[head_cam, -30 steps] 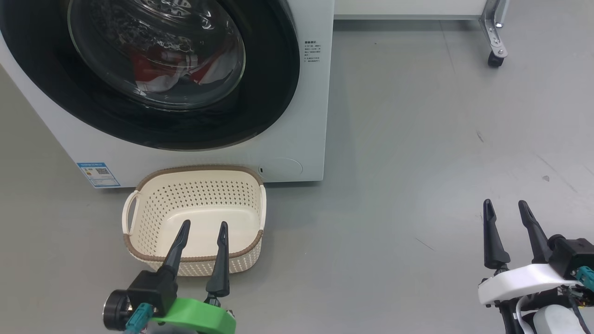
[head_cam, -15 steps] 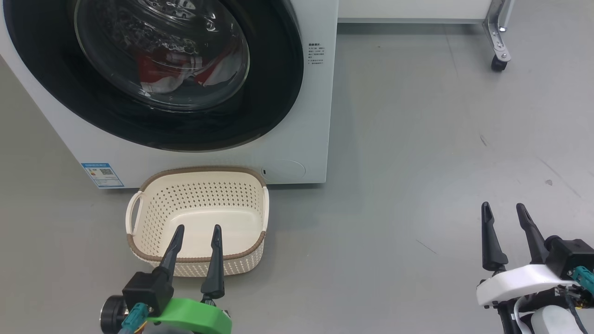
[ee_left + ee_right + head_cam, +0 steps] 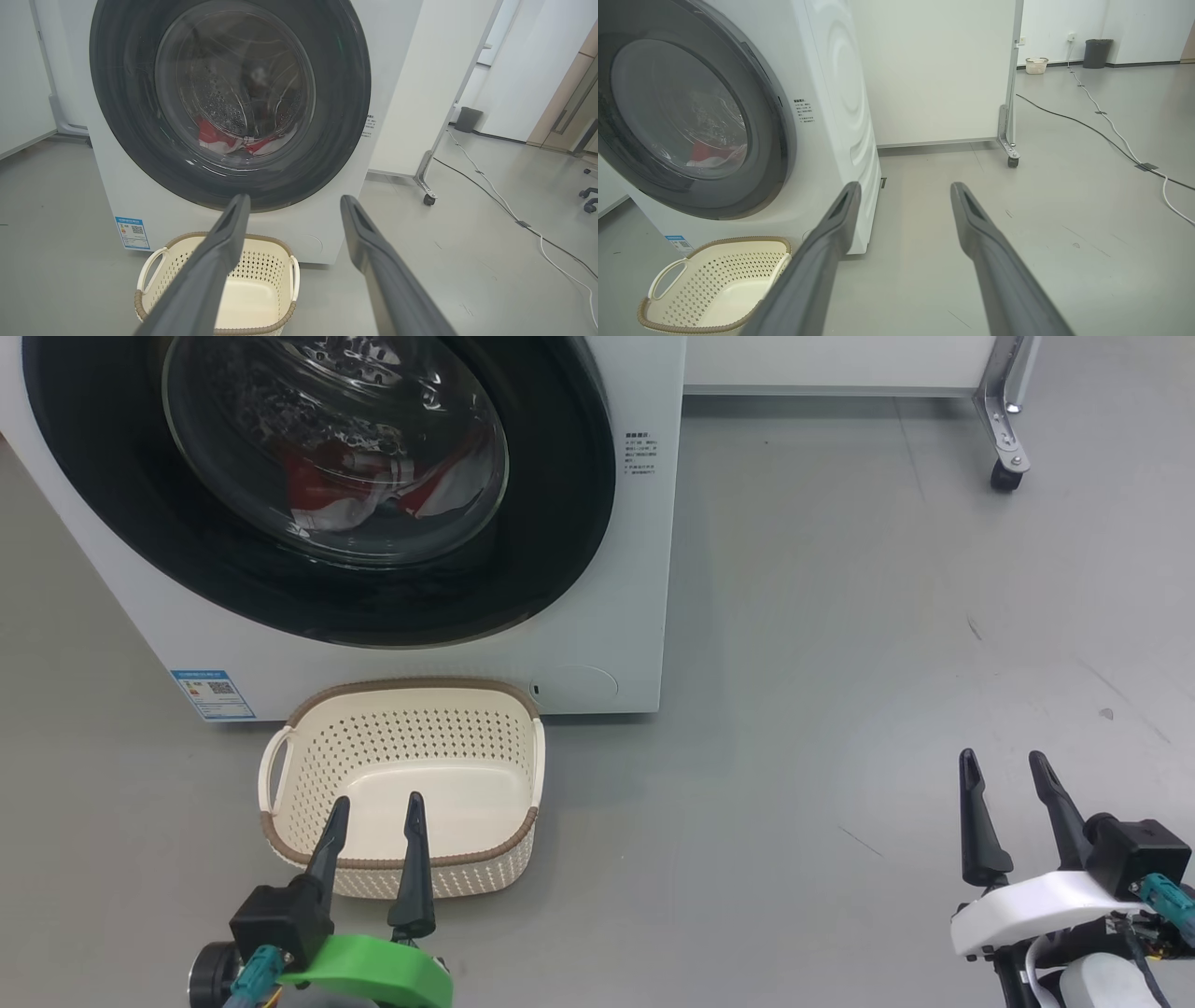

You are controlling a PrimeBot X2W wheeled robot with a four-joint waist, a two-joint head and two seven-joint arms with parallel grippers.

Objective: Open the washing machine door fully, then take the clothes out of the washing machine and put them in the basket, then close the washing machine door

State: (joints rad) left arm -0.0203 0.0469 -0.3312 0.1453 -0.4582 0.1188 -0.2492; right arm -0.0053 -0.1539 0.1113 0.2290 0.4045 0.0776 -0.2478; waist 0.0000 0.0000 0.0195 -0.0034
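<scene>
Grey floor (image 3: 840,616); clothes (image 3: 322,485) indistinct behind the washing machine door (image 3: 560,523)

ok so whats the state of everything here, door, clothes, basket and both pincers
door, shut
clothes, inside the washing machine, behind the door
basket, upright on the floor, empty
left pincer, open, holding nothing
right pincer, open, holding nothing
</scene>
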